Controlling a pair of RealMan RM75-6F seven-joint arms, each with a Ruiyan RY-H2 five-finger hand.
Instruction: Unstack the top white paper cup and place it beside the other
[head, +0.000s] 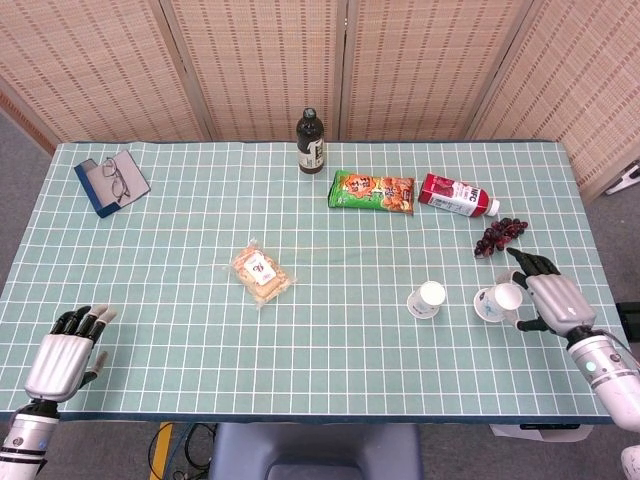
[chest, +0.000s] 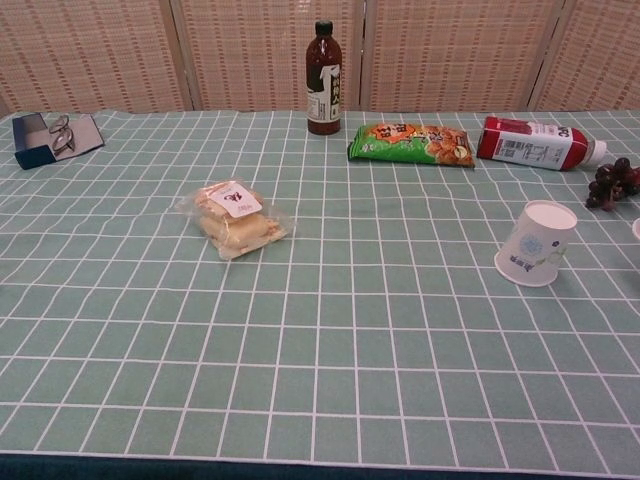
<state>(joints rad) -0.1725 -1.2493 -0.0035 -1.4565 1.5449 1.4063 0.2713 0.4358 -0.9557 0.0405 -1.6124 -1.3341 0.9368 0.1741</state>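
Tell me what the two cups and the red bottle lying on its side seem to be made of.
The free cup looks like matte white paper with a printed blue motif and a rolled rim. The held cup, in the right hand, looks the same. The red bottle seems plastic with a glossy red label and pale cap, though that's uncertain.

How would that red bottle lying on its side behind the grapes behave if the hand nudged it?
The red bottle lies on its side, so it would probably roll rather than tip. Its round body suggests that a nudge across its length would send it toward the grapes or the back edge. The glossy label looks smooth, so it might be slippery to hold.
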